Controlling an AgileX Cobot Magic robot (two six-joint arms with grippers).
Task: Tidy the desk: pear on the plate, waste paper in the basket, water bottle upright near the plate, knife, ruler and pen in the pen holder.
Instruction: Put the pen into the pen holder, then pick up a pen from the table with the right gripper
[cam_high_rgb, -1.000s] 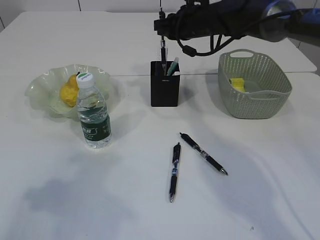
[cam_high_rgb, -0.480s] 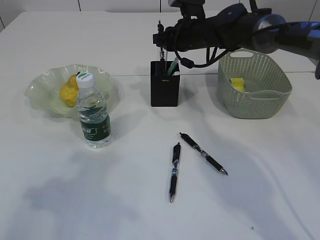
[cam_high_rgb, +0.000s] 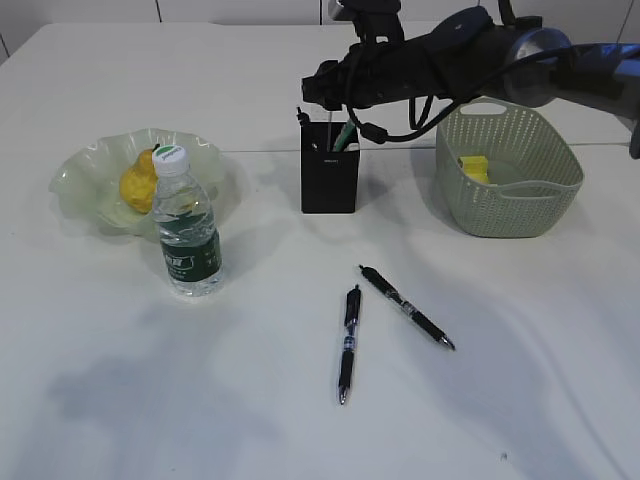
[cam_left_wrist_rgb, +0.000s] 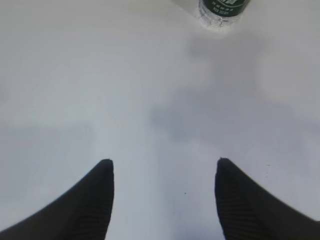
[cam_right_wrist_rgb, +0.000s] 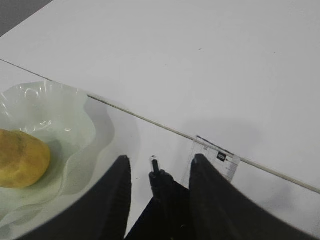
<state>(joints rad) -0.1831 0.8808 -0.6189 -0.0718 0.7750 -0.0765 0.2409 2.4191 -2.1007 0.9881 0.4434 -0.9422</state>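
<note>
Exterior view — right gripper (cam_high_rgb: 318, 92) hovers over the pen holder (cam_high_rgb: 330, 181) at mid-desk (cam_high_rgb: 300, 420); a pen top (cam_high_rgb: 301, 116) and the knife (cam_high_rgb: 342, 137) stand upright in it. Two more pens lie flat in front: one (cam_high_rgb: 347, 343) points toward the camera, the other (cam_high_rgb: 406, 306) runs diagonally. Pear (cam_high_rgb: 139, 181) on plate (cam_high_rgb: 80, 175); water bottle (cam_high_rgb: 186, 222) upright just beside. Waste paper (cam_high_rgb: 476, 168) in basket (cam_high_rgb: 508, 170).

Left wrist view — left gripper (cam_left_wrist_rgb: 162, 167), fingers spread, empty, above bare desk.

Right wrist view — jaws parted, a pen between them without contact; ruler (cam_right_wrist_rgb: 216, 164) upright alongside.
</note>
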